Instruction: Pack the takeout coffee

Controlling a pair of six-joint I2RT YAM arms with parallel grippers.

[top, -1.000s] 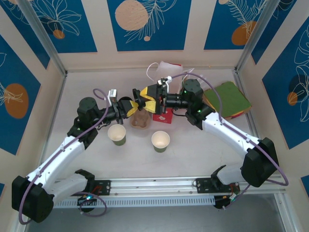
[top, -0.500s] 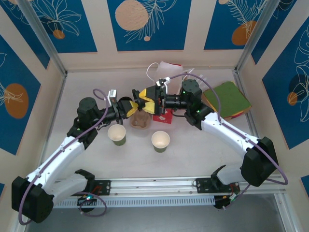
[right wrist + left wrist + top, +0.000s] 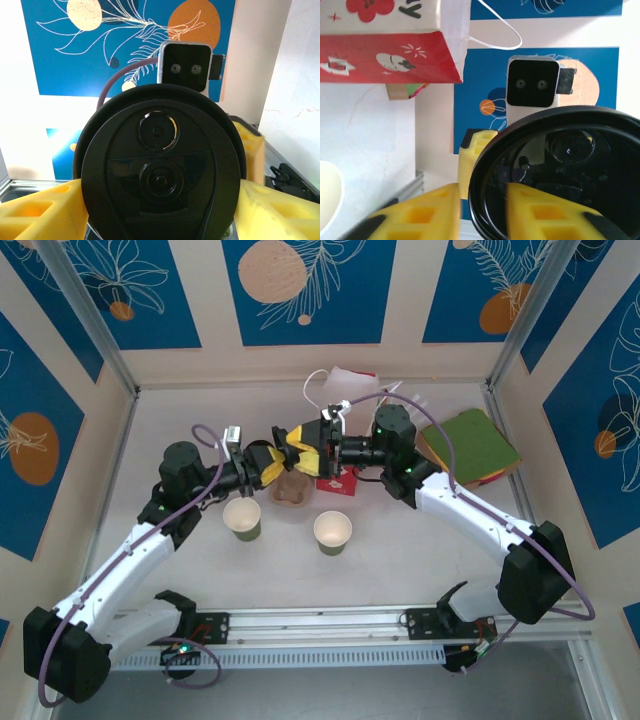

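An open green cup [image 3: 242, 517] stood on the counter [image 3: 420, 550], with a second open cup [image 3: 332, 531] to its right. A brownish object [image 3: 291, 492] sat behind them, and the red-and-white bag [image 3: 337, 478] just beyond it. Above the brownish object, both claws met on the takeout coffee's black lid [image 3: 159, 170]. The right claw [image 3: 160, 192] spanned the lid edge to edge, and the left claw [image 3: 481, 195] was opening around its rim, letting go. What the brownish object was could not be made out.

Middle is pretty clogged by the left gripper [image 3: 482, 192] and right gripper [image 3: 160, 175], the right one clamped on a lid [image 3: 157, 130] and the left one letting go of it, with the bag [image 3: 338, 481] right there too. Front approach is pinched by a left cup [image 3: 243, 517] and a right cup [image 3: 332, 531]. Far-left table [image 3: 180, 410] and the front strip are left open.
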